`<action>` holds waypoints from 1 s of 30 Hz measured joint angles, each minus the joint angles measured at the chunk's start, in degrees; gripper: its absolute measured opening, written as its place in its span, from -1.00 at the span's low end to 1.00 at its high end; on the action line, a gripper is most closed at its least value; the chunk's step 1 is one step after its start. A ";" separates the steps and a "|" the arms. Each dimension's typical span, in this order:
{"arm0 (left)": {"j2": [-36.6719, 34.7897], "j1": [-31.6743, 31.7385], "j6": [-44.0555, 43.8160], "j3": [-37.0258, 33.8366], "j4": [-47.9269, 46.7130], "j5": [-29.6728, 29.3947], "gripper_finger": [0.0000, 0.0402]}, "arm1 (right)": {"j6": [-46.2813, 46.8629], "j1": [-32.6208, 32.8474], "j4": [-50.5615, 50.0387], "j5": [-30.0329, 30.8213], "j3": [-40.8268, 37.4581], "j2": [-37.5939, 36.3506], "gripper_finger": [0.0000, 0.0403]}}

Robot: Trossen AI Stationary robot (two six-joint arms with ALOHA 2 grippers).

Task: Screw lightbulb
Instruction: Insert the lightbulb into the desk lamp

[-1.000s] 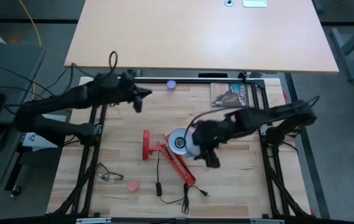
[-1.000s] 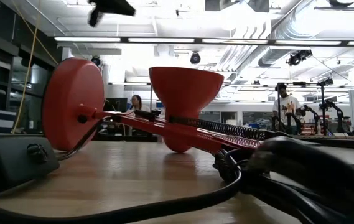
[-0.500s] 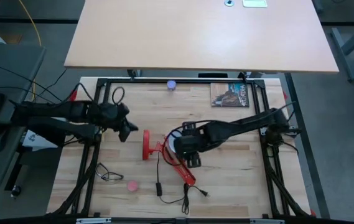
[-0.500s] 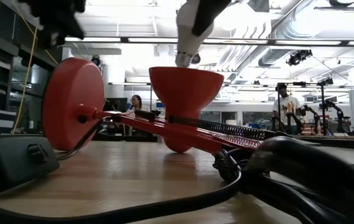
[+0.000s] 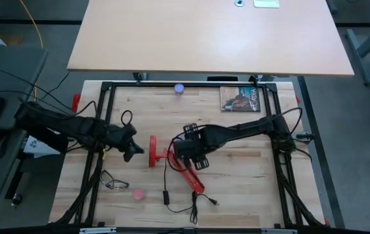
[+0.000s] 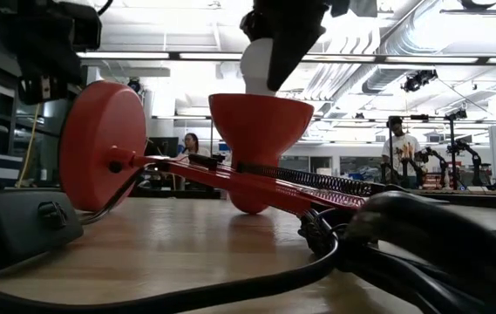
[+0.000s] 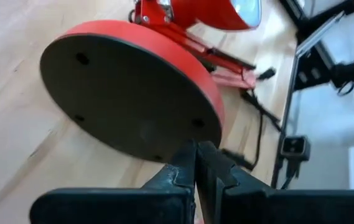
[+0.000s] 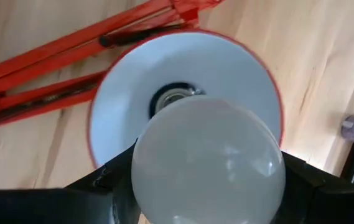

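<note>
one lightbulb, one lamp

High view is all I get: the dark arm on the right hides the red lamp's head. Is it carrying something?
Observer: Yes. Its wrist view shows the right end effector gripping the lightbulb.
Operator: Is it screwed in?
Observer: No. The socket inside the shade shows empty beyond the bulb.
Operator: And the other arm?
Observer: The left end effector is shut, close to the lamp base.
</note>
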 joint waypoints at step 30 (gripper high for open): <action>14.64 -4.92 -6.40 -4.30 22.28 -3.96 -1.00 | -5.97 -3.04 4.44 -5.50 -7.00 0.09 0.19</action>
